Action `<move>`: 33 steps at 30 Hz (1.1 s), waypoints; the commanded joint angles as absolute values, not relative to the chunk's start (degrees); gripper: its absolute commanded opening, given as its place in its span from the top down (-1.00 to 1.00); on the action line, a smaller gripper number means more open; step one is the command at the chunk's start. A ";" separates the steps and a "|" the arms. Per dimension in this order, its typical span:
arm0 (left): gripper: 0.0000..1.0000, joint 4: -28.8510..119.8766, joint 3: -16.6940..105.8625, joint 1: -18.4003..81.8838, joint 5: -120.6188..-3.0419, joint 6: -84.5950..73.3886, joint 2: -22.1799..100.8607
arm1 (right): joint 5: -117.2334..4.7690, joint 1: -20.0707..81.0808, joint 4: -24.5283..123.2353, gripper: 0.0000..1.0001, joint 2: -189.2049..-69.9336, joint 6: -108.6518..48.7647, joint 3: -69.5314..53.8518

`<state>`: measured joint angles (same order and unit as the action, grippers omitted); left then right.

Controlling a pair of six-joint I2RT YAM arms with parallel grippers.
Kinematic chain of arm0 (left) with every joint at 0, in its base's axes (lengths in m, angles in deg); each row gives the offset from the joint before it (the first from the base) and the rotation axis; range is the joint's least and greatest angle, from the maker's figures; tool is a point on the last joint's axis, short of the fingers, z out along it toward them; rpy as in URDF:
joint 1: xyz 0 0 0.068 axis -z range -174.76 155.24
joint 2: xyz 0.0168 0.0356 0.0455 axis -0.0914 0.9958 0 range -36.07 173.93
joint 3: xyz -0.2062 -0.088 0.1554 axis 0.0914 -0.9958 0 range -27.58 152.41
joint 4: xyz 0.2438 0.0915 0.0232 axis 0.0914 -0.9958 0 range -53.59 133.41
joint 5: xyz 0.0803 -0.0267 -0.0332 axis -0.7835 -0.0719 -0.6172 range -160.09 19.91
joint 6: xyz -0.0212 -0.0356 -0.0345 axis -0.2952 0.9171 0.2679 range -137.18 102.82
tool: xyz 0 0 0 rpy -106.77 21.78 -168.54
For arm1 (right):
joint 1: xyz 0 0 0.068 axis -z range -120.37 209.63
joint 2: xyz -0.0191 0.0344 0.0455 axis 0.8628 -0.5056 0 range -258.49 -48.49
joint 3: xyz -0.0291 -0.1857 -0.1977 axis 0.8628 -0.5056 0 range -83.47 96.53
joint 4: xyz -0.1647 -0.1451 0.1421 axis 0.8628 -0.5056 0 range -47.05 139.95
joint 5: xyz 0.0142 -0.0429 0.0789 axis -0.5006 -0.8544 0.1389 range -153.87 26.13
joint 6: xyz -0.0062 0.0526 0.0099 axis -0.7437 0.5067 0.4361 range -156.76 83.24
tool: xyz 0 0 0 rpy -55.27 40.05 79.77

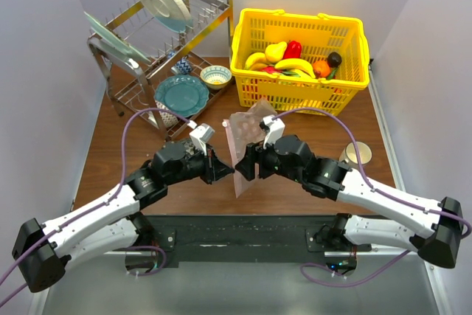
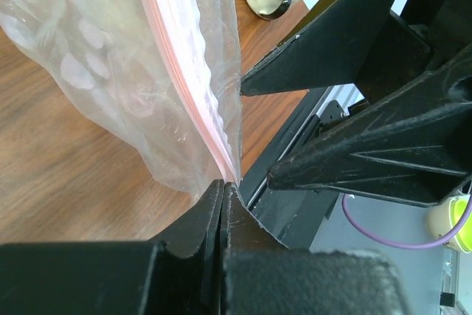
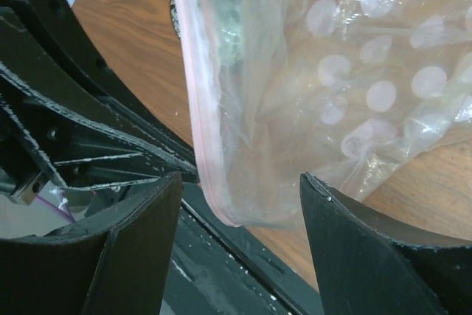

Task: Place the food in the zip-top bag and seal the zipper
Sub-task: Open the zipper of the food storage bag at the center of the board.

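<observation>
Closest to the lens in the left wrist view, the two black fingers of the left end effector point(image 2: 223, 186) are pressed fully together. The pink press-seal zipper point(image 2: 200, 112) of the clear, crinkly plastic zip-top bag point(image 2: 103, 64) is pinched between their tips at the bag's lower corner. The right end effector point(image 3: 240, 182) is spread wide, and nothing is gripped by it. The same lower corner of the zip-top bag hangs between its two fingers; whether the plastic brushes either finger cannot be told. Pale round spots are seen across the bag's film.

From above, the bag is held upright on edge over the middle of the brown wooden tabletop point(image 1: 110, 145), somewhat toward the near edge, with one end effector at each side of it.

Glossy toy food point(image 1: 295, 64), among it a yellow banana point(image 1: 256, 59) and red, green and orange pieces, lies in the yellow mesh basket point(image 1: 299, 95) at the far right corner, well apart from the bag. A metal dish rack point(image 1: 118, 71) with pale plates stands at the far left corner, with a teal plate point(image 1: 181, 95) and a small patterned bowl point(image 1: 216, 75) just beside it. A cream mug point(image 1: 356, 154) stands near the right edge.
</observation>
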<state>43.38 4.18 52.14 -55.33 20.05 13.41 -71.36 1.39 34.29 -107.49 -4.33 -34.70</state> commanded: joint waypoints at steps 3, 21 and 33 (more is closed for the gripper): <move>1.00 47.36 8.27 51.82 -53.05 18.50 14.29 | -70.55 0.83 35.01 -0.39 -109.66 -5.64 -29.07; 1.00 43.67 11.53 51.82 -53.48 15.95 14.74 | -90.94 0.83 19.03 -0.38 -112.82 -2.74 -22.48; 1.00 36.82 14.08 51.83 -58.93 14.90 14.65 | -95.95 0.75 13.74 -0.34 -111.59 -2.48 -22.04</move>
<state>37.56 11.53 51.57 -56.90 16.14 14.96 -91.90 0.80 16.21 -112.91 -3.20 -24.56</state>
